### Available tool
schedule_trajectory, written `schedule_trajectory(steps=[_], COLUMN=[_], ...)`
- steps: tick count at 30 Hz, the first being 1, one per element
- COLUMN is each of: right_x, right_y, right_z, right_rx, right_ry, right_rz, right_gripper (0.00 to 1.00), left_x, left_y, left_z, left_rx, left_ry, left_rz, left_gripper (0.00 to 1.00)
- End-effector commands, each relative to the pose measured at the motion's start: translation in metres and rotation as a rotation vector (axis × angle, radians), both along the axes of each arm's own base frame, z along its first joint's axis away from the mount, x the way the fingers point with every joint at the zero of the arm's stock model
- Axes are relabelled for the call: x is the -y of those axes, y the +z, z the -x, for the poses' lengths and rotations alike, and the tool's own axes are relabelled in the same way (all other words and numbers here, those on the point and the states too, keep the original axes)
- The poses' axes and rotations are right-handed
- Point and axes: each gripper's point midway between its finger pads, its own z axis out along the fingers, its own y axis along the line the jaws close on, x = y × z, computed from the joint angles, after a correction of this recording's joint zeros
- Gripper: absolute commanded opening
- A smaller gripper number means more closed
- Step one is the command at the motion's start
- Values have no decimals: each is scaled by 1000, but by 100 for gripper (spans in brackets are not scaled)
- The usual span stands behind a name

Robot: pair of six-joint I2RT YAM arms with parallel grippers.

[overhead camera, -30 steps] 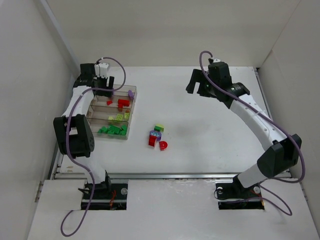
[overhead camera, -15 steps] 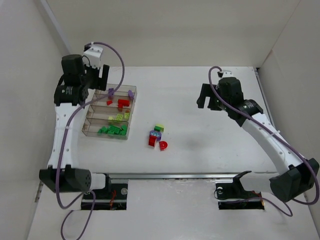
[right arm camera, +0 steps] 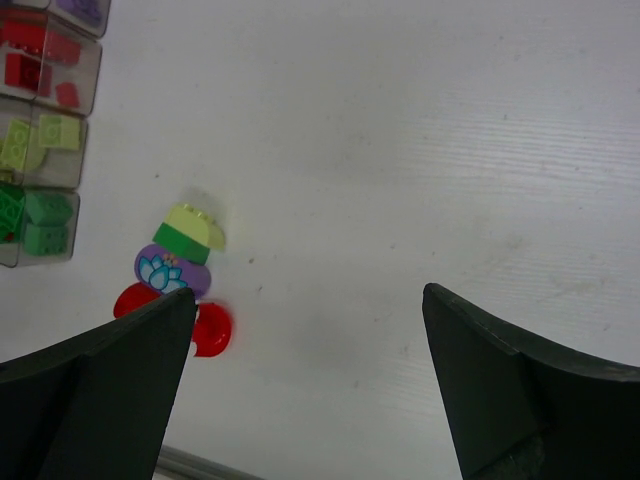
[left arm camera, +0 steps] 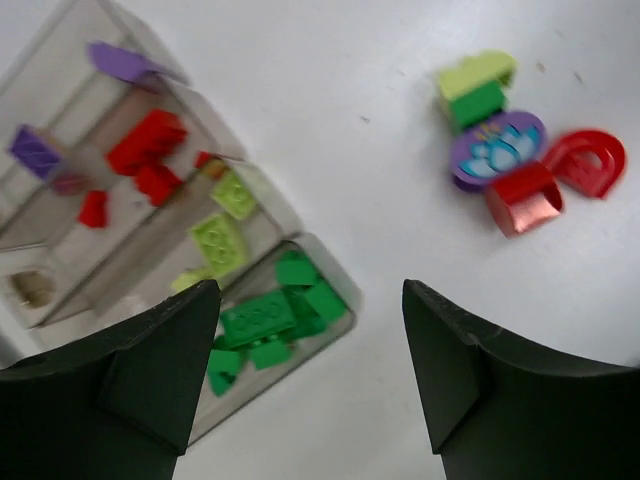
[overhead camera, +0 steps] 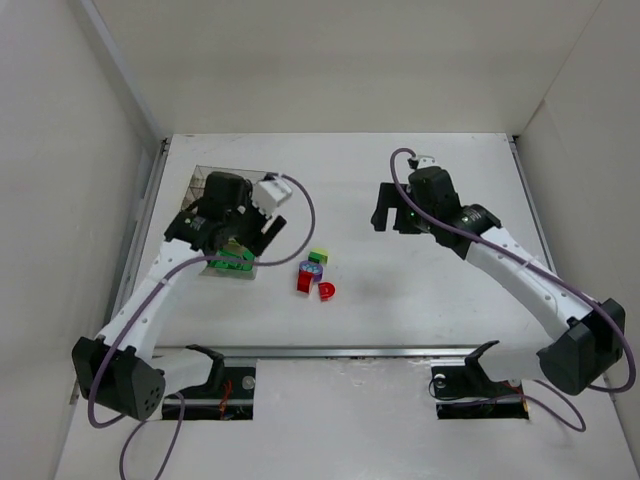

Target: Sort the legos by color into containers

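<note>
The clear four-row container (left arm camera: pixel 262 195) holds purple (left arm camera: pixel 122 62), red (left arm camera: pixel 148 142), yellow-green (left arm camera: pixel 220 238) and dark green legos (left arm camera: pixel 262 318), one color per row. A loose cluster lies on the table to its right: a yellow-green brick (left arm camera: pixel 475 72) on a green one, a purple round piece (left arm camera: pixel 497 148), a red arch (left arm camera: pixel 587 162) and a red block (left arm camera: pixel 524 197). My left gripper (left arm camera: pixel 308 292) hangs open and empty over the container's near right corner (overhead camera: pixel 243 240). My right gripper (right arm camera: pixel 308 295) is open and empty, above bare table right of the cluster (right arm camera: pixel 172 270).
In the top view the left arm covers much of the container; its green row (overhead camera: pixel 232 263) shows below the wrist. White walls close in the table at the left, back and right. A metal rail (overhead camera: pixel 350 350) runs along the near edge.
The left arm swung from behind the container's far left to over its near right side. The right arm shifted a little toward the near edge of the table. The loose legos stayed put.
</note>
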Motion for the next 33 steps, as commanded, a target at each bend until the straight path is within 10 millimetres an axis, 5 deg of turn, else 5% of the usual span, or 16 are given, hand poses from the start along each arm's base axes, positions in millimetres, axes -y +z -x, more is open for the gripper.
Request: schedule_trajectory(steps=[1,8,11,16,23,26,31,33], right_x=[-16,-48,-62,-74,-57,-58,-57,-57], right_y=[12,-29,-33,-30,-36,-30,-27,-27], right_z=[-1,-5,-8,-11,-6,-6,-5,-5], right_rx=[39,-40,-68,-56,-61,-40,-32,-32], right_ry=[5,108,122,136,78,67,68,68], right_rz=[-84,4,-51,-110,-70,-103,-108,-108], right_gripper=[100,100,100,100,100,100,100,100], left_x=[24,73,92,116,103,101,106,98], left_y=[-26,-58,-78,-106,-144,-154,-153,-156], left_z=[38,68,70,66,47,44,53,62], left_rx=[-60,-168,-259,-391,-361,-372,-395,-402], left_ry=[-152,-302,-277,-191,-54,-32,-71,-70], left_rz=[-1,46,49,30,-81,-102,-74,-80], left_gripper=[70,78,100,100,100,91,50,48])
